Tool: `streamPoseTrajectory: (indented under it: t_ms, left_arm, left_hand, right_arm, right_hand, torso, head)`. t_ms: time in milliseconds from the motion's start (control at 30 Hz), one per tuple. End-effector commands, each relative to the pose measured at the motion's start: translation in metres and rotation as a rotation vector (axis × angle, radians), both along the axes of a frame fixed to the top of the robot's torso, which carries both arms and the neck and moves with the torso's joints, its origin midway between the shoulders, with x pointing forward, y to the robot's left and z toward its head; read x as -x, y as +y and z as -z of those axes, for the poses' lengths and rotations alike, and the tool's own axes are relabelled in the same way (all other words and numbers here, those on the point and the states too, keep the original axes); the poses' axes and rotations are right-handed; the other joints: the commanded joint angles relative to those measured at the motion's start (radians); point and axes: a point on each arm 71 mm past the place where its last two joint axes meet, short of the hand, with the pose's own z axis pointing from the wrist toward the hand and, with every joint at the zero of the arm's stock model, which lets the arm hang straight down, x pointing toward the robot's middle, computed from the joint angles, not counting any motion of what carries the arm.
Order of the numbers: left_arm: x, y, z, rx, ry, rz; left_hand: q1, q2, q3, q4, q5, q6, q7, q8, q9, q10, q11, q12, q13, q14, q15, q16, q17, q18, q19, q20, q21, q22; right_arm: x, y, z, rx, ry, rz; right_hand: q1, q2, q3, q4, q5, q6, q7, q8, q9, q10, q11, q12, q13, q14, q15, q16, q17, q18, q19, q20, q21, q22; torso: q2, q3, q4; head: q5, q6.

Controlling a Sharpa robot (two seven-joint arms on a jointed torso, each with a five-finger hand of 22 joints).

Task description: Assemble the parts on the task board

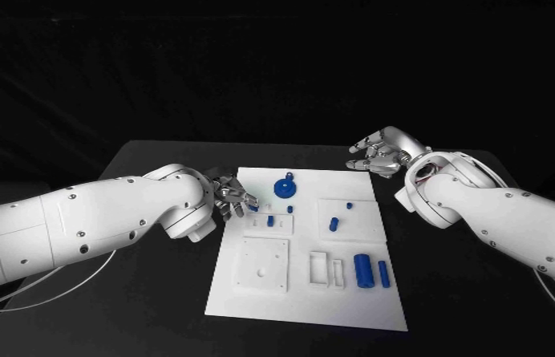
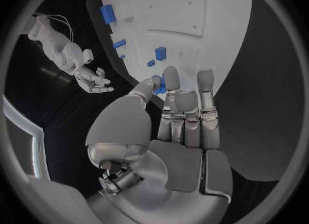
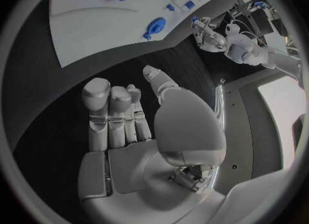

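From the head camera, the task board (image 1: 303, 293) lay nearest, its near edge close to the table's (image 1: 151, 293) near edge, with bare black surface open on both sides. On the board's near half sat one white square plate (image 1: 264, 265), two narrow white frames (image 1: 325, 268), and two blue cylinders (image 1: 370, 271) lying flat beside the board's right edge. Toward the middle stood two short blue pegs (image 1: 333, 224) on a raised white panel, and two more blue pegs (image 1: 271, 221) left of them. A round blue disc part (image 1: 285, 187) lay near the board's far edge. That made seven blue parts I could count there, besides the small blue part (image 1: 253, 208) pinched in the fingertips of the left hand (image 1: 232, 195), which hung over the board's left edge, toward its far corner. The right hand (image 1: 384, 152) hovered beyond the board's far right corner, above bare table, fingers loose and apart, holding nothing.

In the left wrist view, the left hand (image 2: 174, 116) had its thumb and fingertips closed on the small blue part (image 2: 159, 83) right at the board's (image 2: 212, 23) rim; five more blue pieces showed farther along the board, and the right hand (image 2: 95, 80) hung well apart over dark table.

In the right wrist view, the right hand (image 3: 129, 126) was spread and empty over black table, clear of the board's (image 3: 84, 23) edge. The disc part (image 3: 155, 27) lay near that edge, and the left hand (image 3: 203, 28) stood at the board's corner.
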Motion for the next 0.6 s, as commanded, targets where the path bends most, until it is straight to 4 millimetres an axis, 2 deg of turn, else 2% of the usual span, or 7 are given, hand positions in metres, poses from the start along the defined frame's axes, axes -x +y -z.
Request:
streamPoseTrajectory:
  t_ms: [33,600]
  left_arm:
    - [0.001,0.000,-0.001,-0.022,-0.067,-0.035]
    - [0.009,-0.010,0.024,-0.079,-0.060,0.009]
  left_hand:
    - [0.002,-0.006,0.065,-0.059,0.004,0.072,-0.066,0.001,0.400,0.051,-0.010,0.009,0.003,0.013,-0.006,0.004,0.003,0.005,0.003,-0.001,0.004,0.019]
    - [0.003,-0.008,0.066,-0.058,0.002,0.078,-0.067,-0.001,0.401,0.051,-0.010,0.015,0.003,0.014,-0.006,0.008,0.009,0.006,0.004,-0.001,0.010,0.019]
  right_arm:
    - [0.001,0.001,0.000,0.003,0.004,-0.009]
    - [0.001,-0.001,0.002,0.004,0.007,-0.007]
  right_hand:
    - [-0.010,0.000,-0.004,0.002,0.007,0.006,0.000,-0.005,-0.001,0.001,-0.006,-0.004,-0.001,0.001,-0.002,-0.003,-0.001,0.015,0.037,-0.001,-0.004,0.093]
    - [-0.011,0.000,-0.007,0.005,0.009,0.006,0.000,-0.005,-0.001,0.001,-0.006,-0.004,-0.001,0.001,-0.002,-0.004,-0.001,0.015,0.037,-0.001,-0.004,0.093]
  torso:
    - [-0.002,0.0008,0.0009]
    - [0.000,-0.0001,0.0007]
  head:
    - [0.003,-0.003]
    - [-0.001,-0.005]
